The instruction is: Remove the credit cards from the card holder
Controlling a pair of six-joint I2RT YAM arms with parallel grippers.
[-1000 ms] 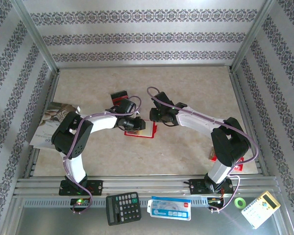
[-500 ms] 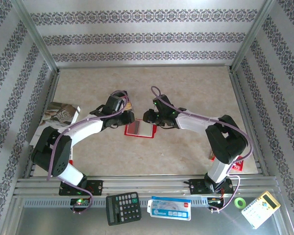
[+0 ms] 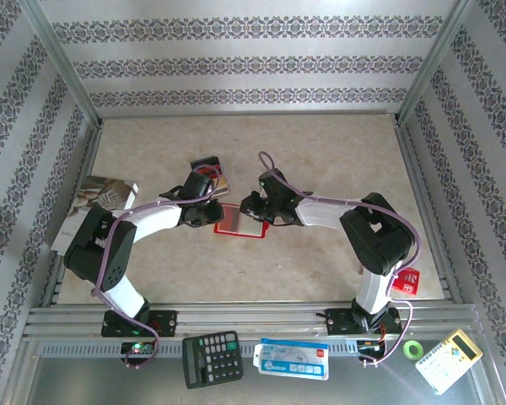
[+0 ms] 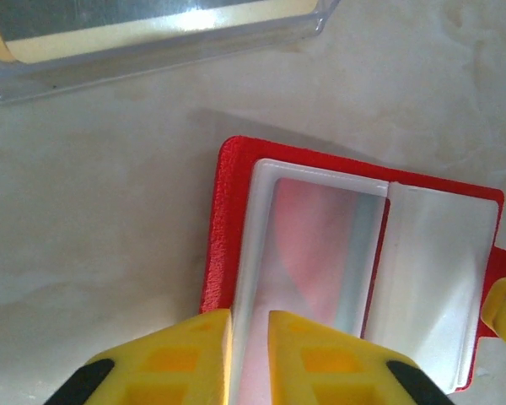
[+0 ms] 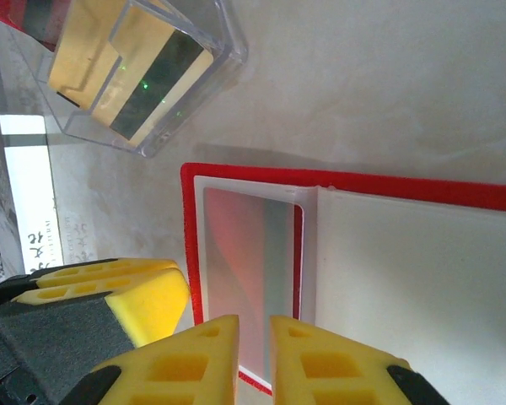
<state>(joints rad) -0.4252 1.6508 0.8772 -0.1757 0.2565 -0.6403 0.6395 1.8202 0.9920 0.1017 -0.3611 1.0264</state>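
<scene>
Card holder (image 3: 240, 219) lies open mid-table (image 3: 320, 143). Bare surface on its far and near sides, side rails well apart. Clear box (image 5: 223, 55) sits just far-left of the holder, not touching it, and holds credit cards (image 5: 88, 51), tan with a dark stripe. Left pincer (image 4: 250, 319) is narrow, with the holder's pale pocket edge running into its gap; nipped or not, cannot tell. Right pincer (image 5: 255, 325) is narrow over the left pocket, reddish under the film; grip unclear.
</scene>
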